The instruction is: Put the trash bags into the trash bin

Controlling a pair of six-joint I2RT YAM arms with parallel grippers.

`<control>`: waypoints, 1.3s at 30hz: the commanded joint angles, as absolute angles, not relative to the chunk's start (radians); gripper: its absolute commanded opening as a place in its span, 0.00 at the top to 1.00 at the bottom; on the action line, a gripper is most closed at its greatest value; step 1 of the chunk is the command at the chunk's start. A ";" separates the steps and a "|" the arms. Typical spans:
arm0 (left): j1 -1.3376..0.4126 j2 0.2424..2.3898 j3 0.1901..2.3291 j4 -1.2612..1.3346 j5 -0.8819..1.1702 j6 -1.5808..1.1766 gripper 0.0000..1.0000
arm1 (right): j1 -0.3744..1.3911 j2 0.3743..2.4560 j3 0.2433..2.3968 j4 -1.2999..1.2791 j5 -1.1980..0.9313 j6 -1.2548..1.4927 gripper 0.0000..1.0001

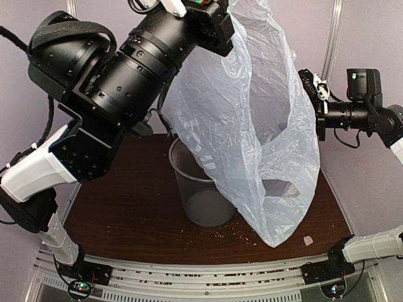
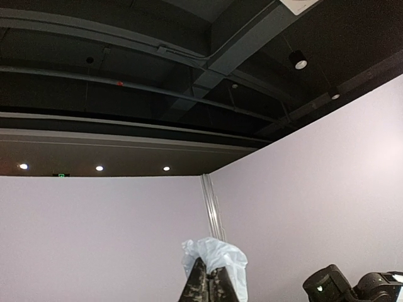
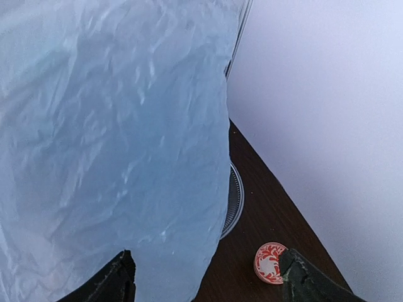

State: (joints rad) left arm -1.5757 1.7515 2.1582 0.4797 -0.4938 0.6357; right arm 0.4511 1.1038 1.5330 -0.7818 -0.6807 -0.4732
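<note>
Left to right: the left claw (image 2: 211, 275) is reaching high above the tabletop (image 1: 126, 214) and clenching the gathered top of the trash bag (image 1: 252, 126), with a tuft of plastic poking out above its tips. Below it, the wire trash bin (image 1: 195, 182) is standing upright near the middle of the tabletop. The bag is hanging down in front of the bin's right side, and its lower end is hanging in the air above the tabletop, outside the bin. At the right, the right claw (image 3: 208, 277) is spreading wide, released, facing the bag and gripping nothing.

By these views the bag is lifted but not yet inside; lowering and stuffing it in remain.

Counted: one bag, one bin, two claws, one small red-patterned bowl (image 3: 271, 262).
</note>
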 commanded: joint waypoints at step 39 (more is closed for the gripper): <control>-0.808 1.248 1.166 0.188 -0.738 -0.420 1.00 | 0.300 1.096 1.497 -1.022 -0.934 -0.632 0.26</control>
